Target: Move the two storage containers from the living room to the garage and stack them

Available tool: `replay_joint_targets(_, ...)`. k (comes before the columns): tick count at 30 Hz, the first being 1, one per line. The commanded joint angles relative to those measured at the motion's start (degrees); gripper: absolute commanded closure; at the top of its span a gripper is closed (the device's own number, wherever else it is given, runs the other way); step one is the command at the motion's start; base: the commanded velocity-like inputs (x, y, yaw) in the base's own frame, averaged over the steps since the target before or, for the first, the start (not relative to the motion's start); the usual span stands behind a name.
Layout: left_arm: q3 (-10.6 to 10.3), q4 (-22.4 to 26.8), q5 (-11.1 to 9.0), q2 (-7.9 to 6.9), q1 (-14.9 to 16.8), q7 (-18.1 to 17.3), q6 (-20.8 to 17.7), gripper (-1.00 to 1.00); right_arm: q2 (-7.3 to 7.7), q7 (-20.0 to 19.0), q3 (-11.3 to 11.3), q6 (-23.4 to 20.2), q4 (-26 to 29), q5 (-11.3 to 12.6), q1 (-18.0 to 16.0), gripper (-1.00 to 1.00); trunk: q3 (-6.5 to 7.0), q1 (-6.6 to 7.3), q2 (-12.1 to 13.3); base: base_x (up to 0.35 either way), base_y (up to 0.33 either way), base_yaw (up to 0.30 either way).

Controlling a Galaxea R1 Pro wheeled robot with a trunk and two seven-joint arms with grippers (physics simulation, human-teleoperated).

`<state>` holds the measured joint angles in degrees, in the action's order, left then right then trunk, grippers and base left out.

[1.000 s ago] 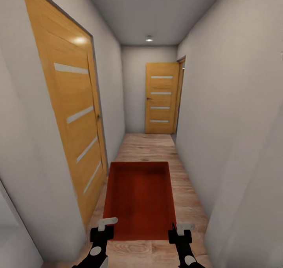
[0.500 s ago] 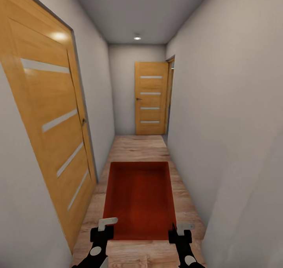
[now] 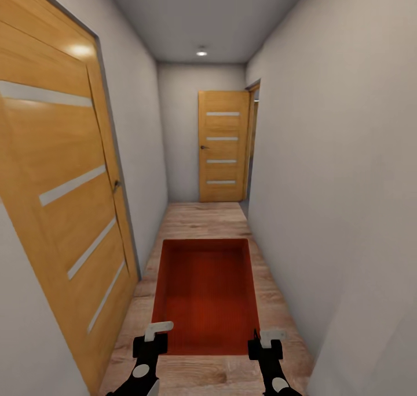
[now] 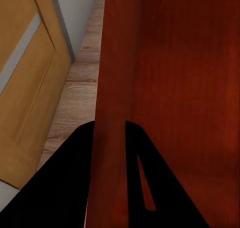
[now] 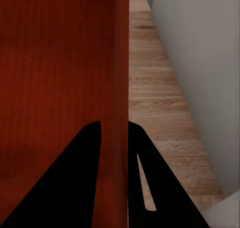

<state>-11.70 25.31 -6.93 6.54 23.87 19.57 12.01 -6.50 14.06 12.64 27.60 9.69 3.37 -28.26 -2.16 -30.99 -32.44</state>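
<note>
I carry one red-orange open-topped storage container [image 3: 205, 294] out in front of me, above a light wood plank hallway floor. My left gripper [image 3: 152, 341] is shut on its near-left wall, and the left wrist view has that wall [image 4: 112, 112] pinched between the two dark fingers. On the near-right wall my right gripper [image 3: 263, 344] is shut, its fingers straddling the thin red wall [image 5: 120, 87]. The bin looks empty inside.
A narrow corridor runs ahead between white walls. A wooden door [image 3: 58, 199] with pale glass strips lines the left wall close by. Another wooden door [image 3: 223, 146] stands at the far end, with an opening just to its right. The right wall [image 3: 347, 210] is very near.
The view has advanced down the corridor: the left door looms larger and nearer the left edge. The container and both grippers keep the same place in the picture.
</note>
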Motion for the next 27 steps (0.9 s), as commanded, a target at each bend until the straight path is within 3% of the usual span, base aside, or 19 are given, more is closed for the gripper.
replay_joint_targets(1,-0.5,-0.2,-1.1,-0.03,0.0,-1.2,-4.5,1.00,0.01,1.2,-0.5,3.1,0.1,0.8,-0.1,1.00,-0.11,-0.05,-0.1,0.321,0.000,0.000)
replay_joint_targets(14,-0.5,-0.2,-1.1,-0.03,0.0,-1.2,-4.4,1.00,0.12,1.1,-0.4,3.1,0.1,0.8,-0.1,1.00,-0.11,-0.05,-0.1,0.321,0.000,0.090)
replay_joint_targets(27,-0.5,-0.2,-1.1,-0.03,0.0,-1.3,-4.5,1.00,0.05,1.2,-0.4,3.1,0.1,0.8,-0.1,1.00,-0.11,-0.05,-0.1,0.321,0.000,0.008)
